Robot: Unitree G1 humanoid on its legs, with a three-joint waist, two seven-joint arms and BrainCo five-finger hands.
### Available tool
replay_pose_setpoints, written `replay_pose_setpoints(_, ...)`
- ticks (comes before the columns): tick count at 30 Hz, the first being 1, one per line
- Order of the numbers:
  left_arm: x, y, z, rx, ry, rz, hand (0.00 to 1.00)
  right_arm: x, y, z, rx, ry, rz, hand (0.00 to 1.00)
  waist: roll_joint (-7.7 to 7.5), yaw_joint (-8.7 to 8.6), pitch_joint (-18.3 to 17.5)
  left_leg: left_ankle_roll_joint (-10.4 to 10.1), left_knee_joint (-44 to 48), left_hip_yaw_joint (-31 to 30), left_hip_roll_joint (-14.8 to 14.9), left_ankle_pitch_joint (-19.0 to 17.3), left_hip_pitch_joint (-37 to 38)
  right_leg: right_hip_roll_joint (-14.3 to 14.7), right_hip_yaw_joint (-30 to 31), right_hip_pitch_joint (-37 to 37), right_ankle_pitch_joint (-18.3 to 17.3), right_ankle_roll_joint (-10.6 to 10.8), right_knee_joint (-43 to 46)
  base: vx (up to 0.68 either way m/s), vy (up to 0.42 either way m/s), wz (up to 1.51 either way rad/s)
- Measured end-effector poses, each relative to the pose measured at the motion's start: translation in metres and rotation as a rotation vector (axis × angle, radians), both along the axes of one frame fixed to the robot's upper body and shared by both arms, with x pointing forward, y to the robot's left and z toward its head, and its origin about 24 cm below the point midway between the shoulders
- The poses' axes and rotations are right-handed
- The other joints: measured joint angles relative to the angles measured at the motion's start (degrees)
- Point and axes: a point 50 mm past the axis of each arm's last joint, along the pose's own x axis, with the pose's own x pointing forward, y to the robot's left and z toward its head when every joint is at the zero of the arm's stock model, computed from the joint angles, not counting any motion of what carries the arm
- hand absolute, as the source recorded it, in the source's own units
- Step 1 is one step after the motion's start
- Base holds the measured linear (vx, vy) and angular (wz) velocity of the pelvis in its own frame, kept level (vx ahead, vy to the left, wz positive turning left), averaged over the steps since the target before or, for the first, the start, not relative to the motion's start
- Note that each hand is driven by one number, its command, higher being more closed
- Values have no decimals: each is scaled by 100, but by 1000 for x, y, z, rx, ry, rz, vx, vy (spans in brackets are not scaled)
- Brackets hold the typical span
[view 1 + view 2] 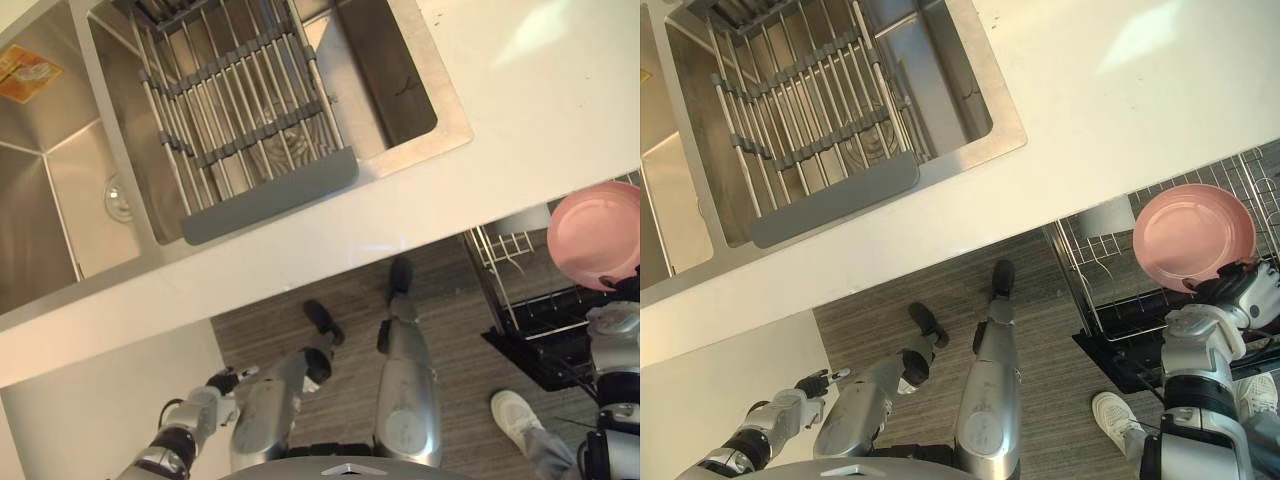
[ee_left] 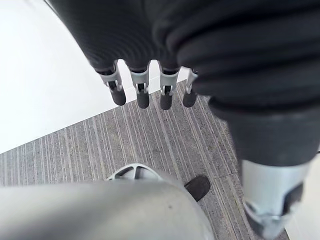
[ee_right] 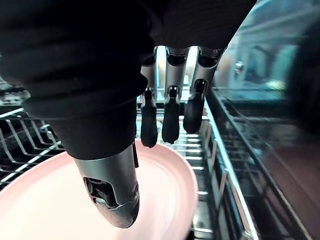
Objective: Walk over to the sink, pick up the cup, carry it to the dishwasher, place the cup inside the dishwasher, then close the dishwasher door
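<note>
One pink plate [image 1: 595,235], not a cup, is in the rack. Left eye view: it rests, cut off at the edge, in the dishwasher rack [image 1: 520,300], well apart from the sink [image 1: 455,130]. By my reckoning, only shutting the door is left. Right eye view: your right hand [image 1: 1238,285] is open by its rim. Left wrist view: your left hand [image 2: 141,90] has straight fingers and is empty. Right wrist view: any contact of the thumb [image 3: 112,200] is hard to make out.

The left arm [image 1: 760,435] hangs low at the robot's left side, and the left hand [image 1: 812,384] is empty, with its fingers [image 2: 143,97] straight and side by side. The right arm [image 1: 1195,360] is stretched forward on the right side. The right hand [image 1: 1232,285] is open and empty at the rim of a pink plate [image 1: 1193,235], with the thumb [image 3: 112,200] over its face.
</note>
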Motion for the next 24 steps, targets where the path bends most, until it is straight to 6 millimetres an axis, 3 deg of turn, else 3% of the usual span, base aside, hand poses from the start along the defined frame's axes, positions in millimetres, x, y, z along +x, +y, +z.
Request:
replay_pose_setpoints(6,-14,-5,-6,-74,61,19,0,-4,18,-29,120,-66,42,0,-1,-79,1,-107,134,-111,52,-9,265,-90,-139,272,-271,-10,324,67,-45,12)
replay_pose_setpoints(10,-19,-4,-8,-99,87,31,0,-12,30,-27,151,-226,77,0,-8,-122,5,51,142,-99,118,-198,494,-79,-225,457,-414,-29,536,60,-21,8)
replay_pose_setpoints(13,-19,-4,-8,-86,92,2,0,-28,28,-18,136,-356,32,0,-45,-154,8,64,323,-101,228,-405,633,-70,-316,679,-526,5,642,49,-35,6)
replay_pose_setpoints(15,-21,-3,-9,-65,103,-20,0,-41,24,-10,61,-353,4,0,-115,-174,-10,74,436,-100,299,-518,730,-34,-332,816,-605,-12,673,53,-33,-2)
replay_pose_setpoints(16,-22,1,-10,-50,113,-20,0,-55,19,-4,25,-357,-34,0,-247,-207,-95,68,548,-95,377,-614,796,14,-341,920,-653,3,692,54,-23,-4)
replay_pose_setpoints(17,-23,1,-10,-50,116,-16,0,-57,18,-4,22,-361,-46,0,-282,-218,-117,59,562,-95,392,-628,809,21,-350,941,-659,9,691,89,-35,-2)
replay_pose_setpoints(19,-25,4,-11,-40,130,-12,0,-81,7,-2,23,-401,-145,0,-461,-281,-285,36,623,-92,476,-678,886,60,-437,1085,-705,29,689,75,-22,11)
replay_pose_setpoints(21,-30,4,-13,-37,159,-7,0,-123,-10,-2,10,-455,-307,0,-712,-362,-591,48,616,6,568,-669,998,119,-504,1235,-782,33,676,129,-28,13)
replay_pose_setpoints(22,-32,5,-14,-36,168,-6,0,-132,-13,-1,12,-477,-343,0,-768,-401,-672,47,614,64,591,-668,1011,121,-537,1251,-800,36,675,147,-28,11)
replay_pose_setpoints(24,-37,9,-16,-11,208,8,0,-168,-25,-3,35,-567,-477,0,-933,-559,-859,31,617,116,634,-653,1093,133,-626,1382,-847,47,651,123,-16,11)
